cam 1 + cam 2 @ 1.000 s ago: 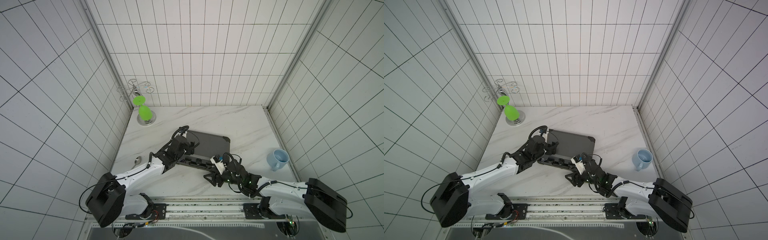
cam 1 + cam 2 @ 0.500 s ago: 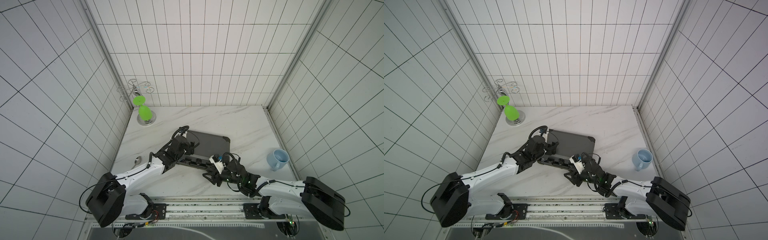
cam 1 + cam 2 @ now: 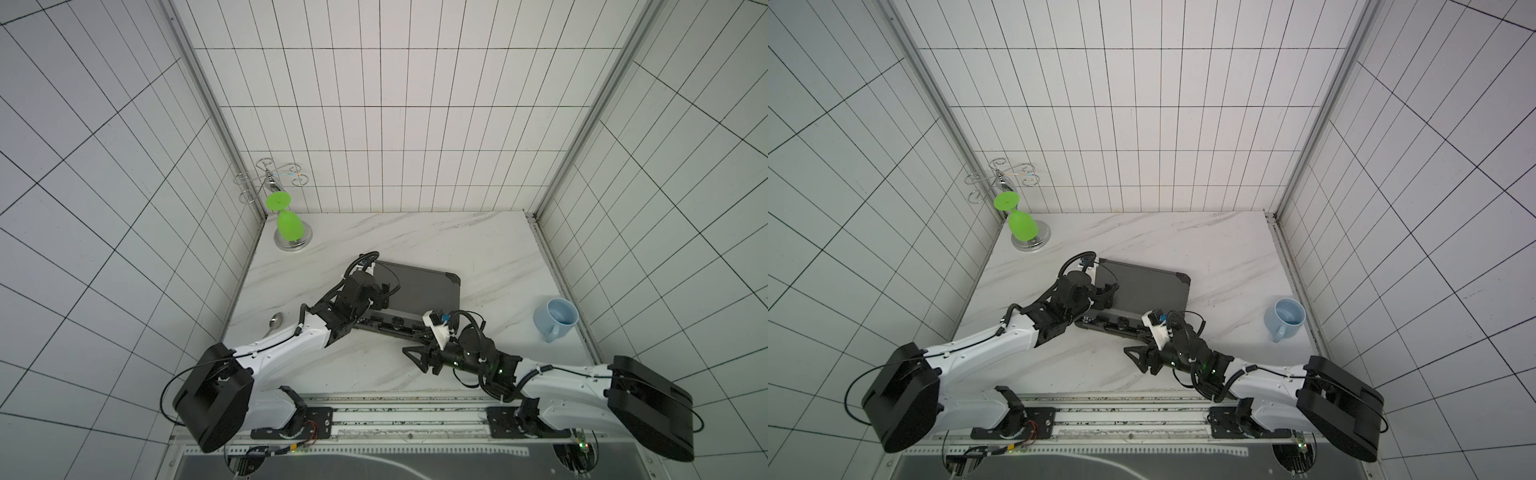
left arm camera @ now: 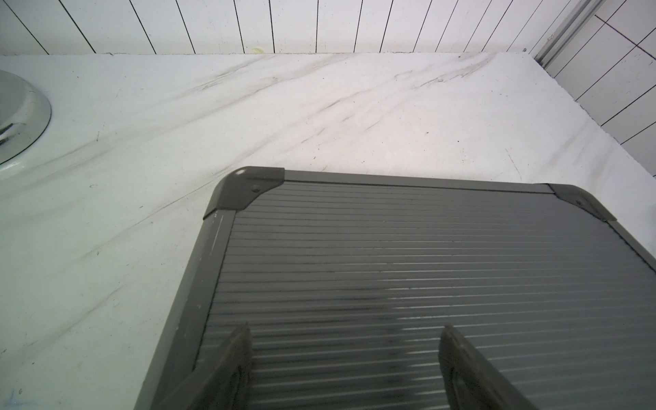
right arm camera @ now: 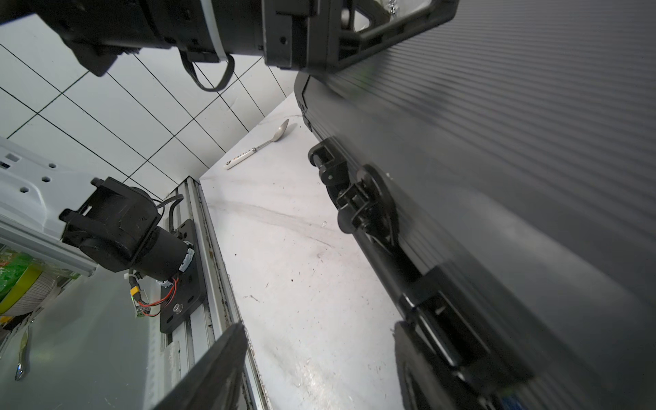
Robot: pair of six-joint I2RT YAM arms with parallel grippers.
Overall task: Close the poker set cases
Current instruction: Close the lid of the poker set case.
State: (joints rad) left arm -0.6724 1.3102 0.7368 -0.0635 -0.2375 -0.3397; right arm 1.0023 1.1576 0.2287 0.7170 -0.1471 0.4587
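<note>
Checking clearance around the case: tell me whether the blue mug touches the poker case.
Apart. In both top views a stretch of bare table separates the blue mug from the poker case.

The shut grey poker case (image 3: 419,286) lies flat on the marble table (image 3: 478,249).

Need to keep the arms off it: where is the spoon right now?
In a top view the spoon lies on the table near the left wall, just beyond the left arm and left of the poker case.
</note>
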